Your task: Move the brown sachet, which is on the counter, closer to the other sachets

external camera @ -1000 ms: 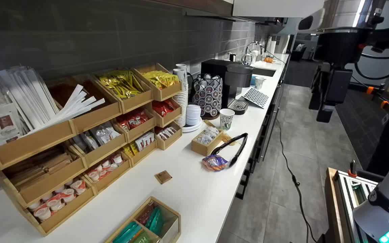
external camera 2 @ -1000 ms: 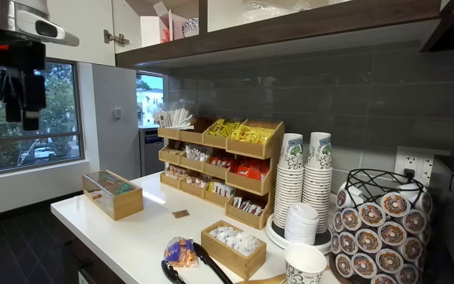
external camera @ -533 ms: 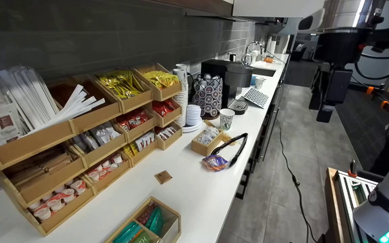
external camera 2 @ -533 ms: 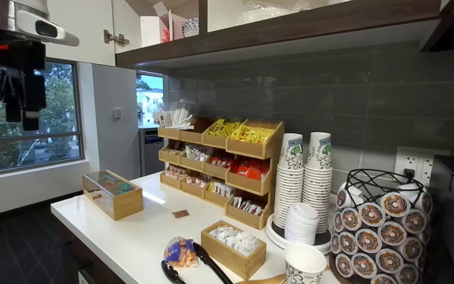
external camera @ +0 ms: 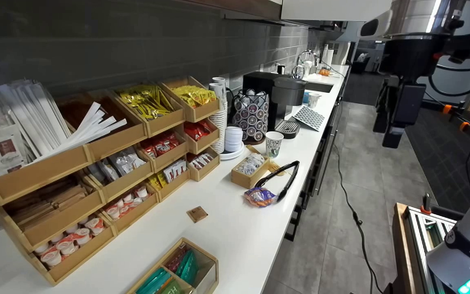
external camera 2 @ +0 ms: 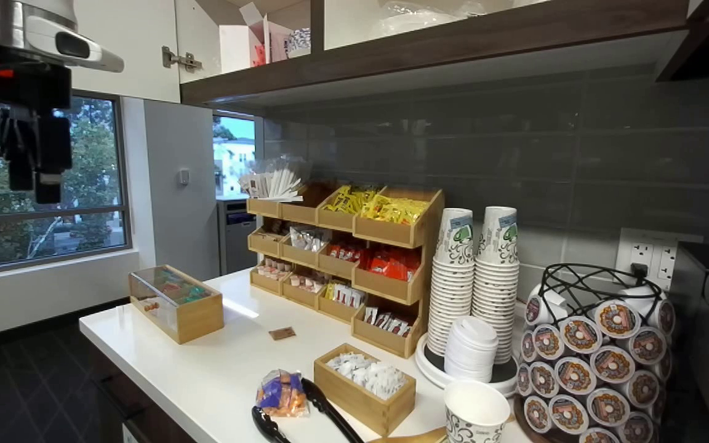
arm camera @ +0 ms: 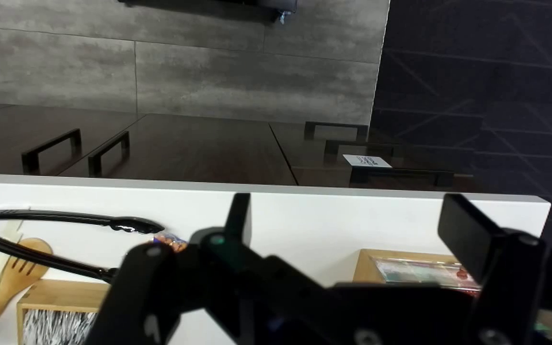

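Up high, well apart fr. ctr (external camera: 239, 228) | unclenched gripper (arm camera: 349, 213) w/ fingers (arm camera: 467, 235) wide apart | brown sachet (external camera: 197, 214) flat on ctr, near but apart fr. tiered rack (external camera 2: 385, 232) & lidded box (external camera 2: 200, 323) | other sachets (external camera 2: 393, 264) in rack | purple-orange pkt. (external camera 2: 282, 392) just beside blk. tongs (external camera 2: 333, 411) on ctr
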